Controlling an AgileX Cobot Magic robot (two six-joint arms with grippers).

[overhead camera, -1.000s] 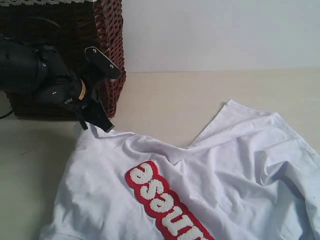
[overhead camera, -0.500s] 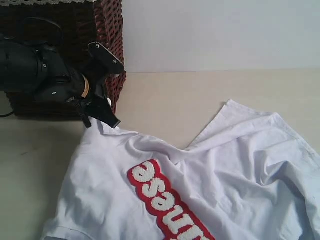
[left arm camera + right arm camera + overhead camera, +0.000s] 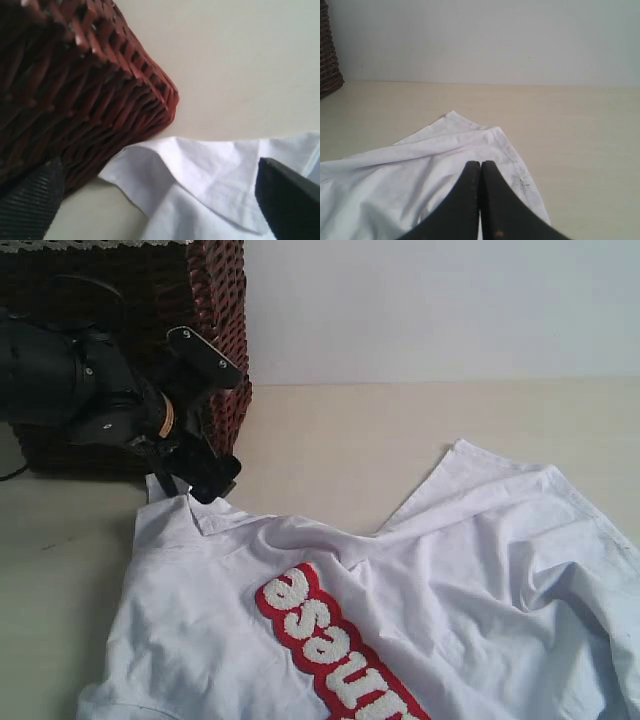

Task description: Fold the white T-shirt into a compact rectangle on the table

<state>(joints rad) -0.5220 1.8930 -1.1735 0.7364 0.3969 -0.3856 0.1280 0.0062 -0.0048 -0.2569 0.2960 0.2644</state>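
Two matte black fingers [image 3: 287, 202] of the left gripper [image 3: 213, 425] stand spread wide apart, with nothing pinched between them. In the exterior view both fingers sit low by the side of the dark brown wicker basket [image 3: 215, 300], right at the upper left corner of the white cotton T-shirt [image 3: 460, 570]. The left wrist view shows that corner lying loose between the two fingers as a small turned-over flap. Its tip is just beside the bottom edge of the basket.

The shirt lies spread and rumpled on the pale beige table [image 3: 340, 430], covering the lower and right parts of the exterior view and running past the frame's bottom and right edges. A row of fuzzy white letters outlined in red [image 3: 330, 640] runs slantwise across the cloth towards the bottom edge. Another pointed corner of the shirt reaches up towards the far side of the table, well apart from the basket. Soft creases and a shallow V-shaped dip lie between the two corners.

The right gripper [image 3: 480, 167] appears only in its own wrist view. Its two black fingers are pressed flat together over the plain white cloth, near a hemmed edge that ends in a point. Whether any cloth is caught between them cannot be told. A plain light grey wall [image 3: 450, 300] rises behind the table.
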